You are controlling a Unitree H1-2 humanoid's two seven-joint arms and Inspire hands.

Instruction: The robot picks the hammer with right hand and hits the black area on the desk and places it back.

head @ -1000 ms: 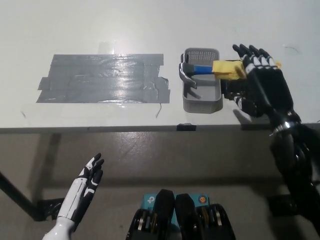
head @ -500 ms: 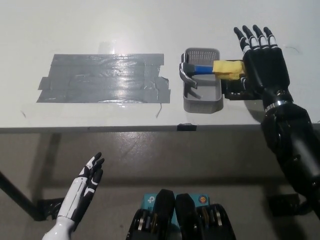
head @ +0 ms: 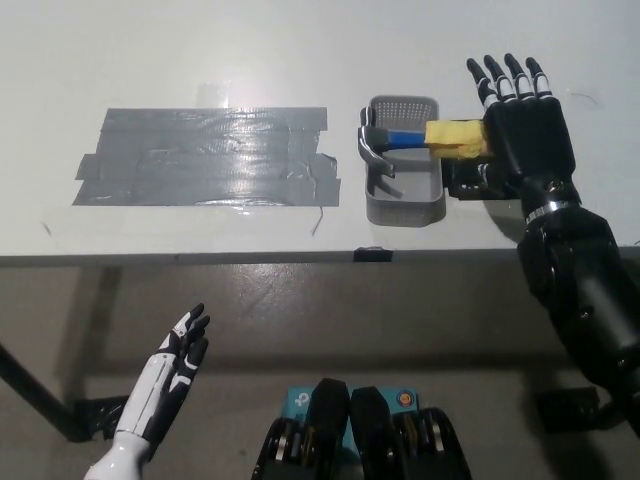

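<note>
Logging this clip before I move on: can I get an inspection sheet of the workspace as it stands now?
Surface: white desk, dark taped patch left of centre.
Job's things: hammer lying across the grey basket, head at the left, yellow-wrapped handle sticking out right.
Clutter: nothing seen.
Hands: right hand open, at the handle's end, not gripping; left hand open, resting below the desk edge.
Cables: nothing seen.
Surroundings: floor and a dark desk leg at lower left.

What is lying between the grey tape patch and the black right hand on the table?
In the head view, the grey basket sits between the tape patch and the right hand, with the hammer resting across its rim.
</note>
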